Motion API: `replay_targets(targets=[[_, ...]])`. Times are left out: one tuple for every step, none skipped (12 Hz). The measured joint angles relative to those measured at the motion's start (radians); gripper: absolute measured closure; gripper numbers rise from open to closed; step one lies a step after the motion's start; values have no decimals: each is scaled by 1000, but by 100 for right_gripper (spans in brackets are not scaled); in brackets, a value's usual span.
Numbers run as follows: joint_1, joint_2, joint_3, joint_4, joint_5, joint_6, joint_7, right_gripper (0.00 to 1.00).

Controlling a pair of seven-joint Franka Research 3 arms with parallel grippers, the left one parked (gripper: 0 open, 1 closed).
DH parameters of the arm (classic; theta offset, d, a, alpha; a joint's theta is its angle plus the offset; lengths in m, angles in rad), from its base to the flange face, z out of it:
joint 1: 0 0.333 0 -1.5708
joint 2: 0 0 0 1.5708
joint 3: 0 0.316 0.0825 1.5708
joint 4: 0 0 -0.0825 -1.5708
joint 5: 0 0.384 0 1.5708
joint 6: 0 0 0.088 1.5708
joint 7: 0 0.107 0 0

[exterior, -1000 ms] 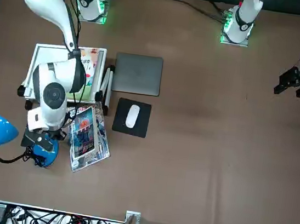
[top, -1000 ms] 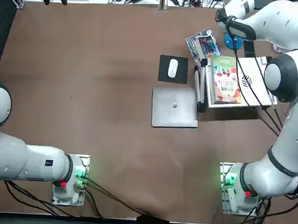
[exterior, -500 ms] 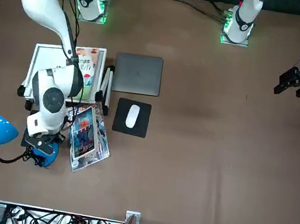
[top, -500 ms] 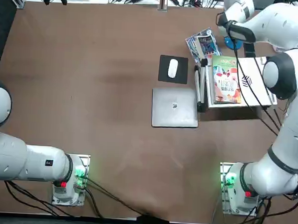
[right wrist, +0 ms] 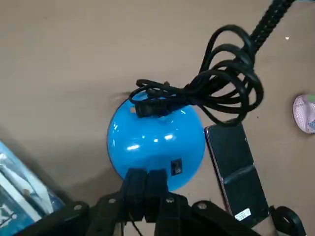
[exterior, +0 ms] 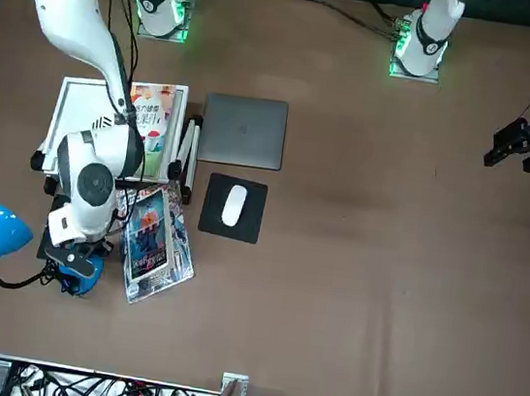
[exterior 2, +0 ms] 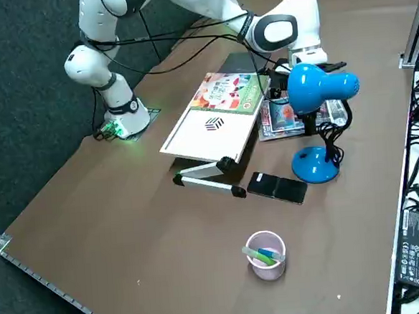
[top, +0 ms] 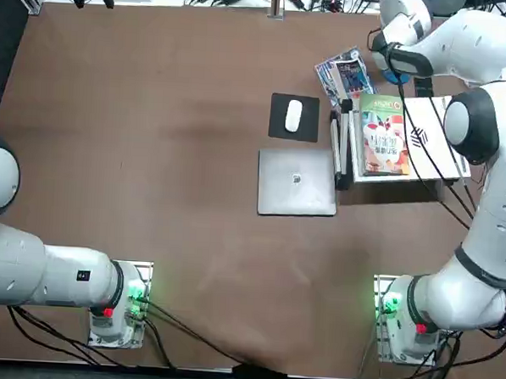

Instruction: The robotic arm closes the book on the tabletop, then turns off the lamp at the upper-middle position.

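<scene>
Seen from overhead, a closed laptop [top: 297,182] is laid on the brown tabletop [top: 155,108]; around it, a white mouse [top: 293,115] is set at 12 o'clock and glossy leaflets [top: 345,77] at 1 o'clock. The closed book [top: 384,141] is seen at 2 o'clock, supported by the white stand board [top: 432,148]. Farther out toward 1 o'clock, the lamp [exterior 2: 315,165] is stood upright, its blue base partly overlapped in the wrist view by the right claw [right wrist: 146,181], whose fingers are held together near the switch [right wrist: 176,166].
</scene>
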Motion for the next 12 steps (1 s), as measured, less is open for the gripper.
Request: replay_targets(targets=[[-2,5,0,0,-4,3,0,98],[-5,11,0,0,-11,6,-1,98],[-9,17,0,0,-19,11,-1,98],[-13,24,0,0,-25,18,-1,98],[-23,37,0,0,-31,28,-3,98],[-26,43,0,0,-31,30,-5,98],[-28,46,0,0,-31,30,-6,98],[-30,49,0,0,-31,30,-7,98],[-32,51,0,0,-31,30,-7,98],[-33,52,0,-2,-31,30,-8,98],[-35,54,0,-3,-31,30,-8,98],[-37,57,0,-4,-31,30,-10,98]])
